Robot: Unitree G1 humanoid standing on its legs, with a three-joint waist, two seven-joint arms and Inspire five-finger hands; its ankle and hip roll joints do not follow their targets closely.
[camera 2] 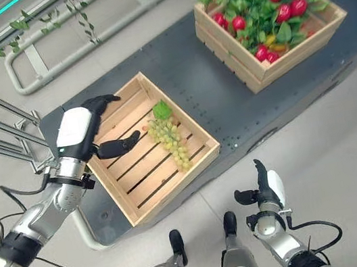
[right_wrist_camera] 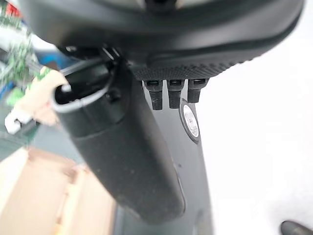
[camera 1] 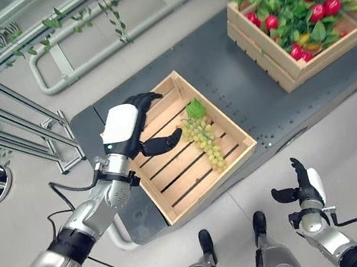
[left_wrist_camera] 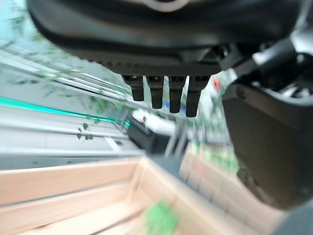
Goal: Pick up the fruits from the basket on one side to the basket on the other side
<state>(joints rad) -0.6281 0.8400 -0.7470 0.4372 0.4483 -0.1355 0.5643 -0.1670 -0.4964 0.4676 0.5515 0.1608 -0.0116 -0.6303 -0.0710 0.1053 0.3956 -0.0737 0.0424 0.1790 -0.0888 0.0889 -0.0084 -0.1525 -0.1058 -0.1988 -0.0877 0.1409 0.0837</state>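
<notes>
A bunch of green grapes (camera 1: 205, 139) with a leaf lies inside the near wooden crate (camera 1: 151, 196), toward its right half. My left hand (camera 1: 123, 129) hovers over the crate's left part, open, its thumb (left_wrist_camera: 264, 142) pointing at the grapes without touching them; nothing is in it. The far wooden crate (camera 1: 257, 48) at the upper right holds red fruits (camera 1: 318, 12) among green leaves. My right hand (camera 1: 305, 187) hangs low by the platform's near edge, open and holding nothing, its thumb (right_wrist_camera: 122, 147) stretched out.
Both crates stand on a dark grey platform (camera 1: 225, 84), with bare surface between them. A metal frame (camera 1: 6, 128) with trailing green vines stands at the left. A white tube rail (camera 1: 57, 64) lies on the floor behind.
</notes>
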